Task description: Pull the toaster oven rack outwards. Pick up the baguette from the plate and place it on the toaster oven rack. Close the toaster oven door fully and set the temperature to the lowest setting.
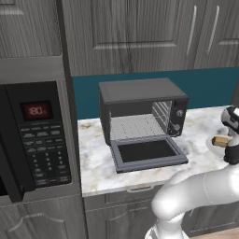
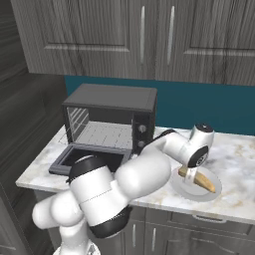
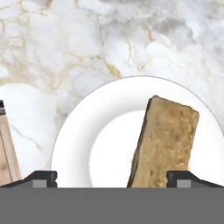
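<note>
The toaster oven stands on the counter with its door folded down flat. The wire rack lies in the cavity. To the oven's right, the baguette rests on the white plate. My gripper hangs just above the plate, pointing down. It is open, with the baguette's near end between the fingertips, closer to the right one. Nothing is held.
A black microwave with a red display fills the wall left of the counter. A brown wooden floor shows past the edge of the marble counter. Cabinets hang above, and the counter's front edge lies close to the plate.
</note>
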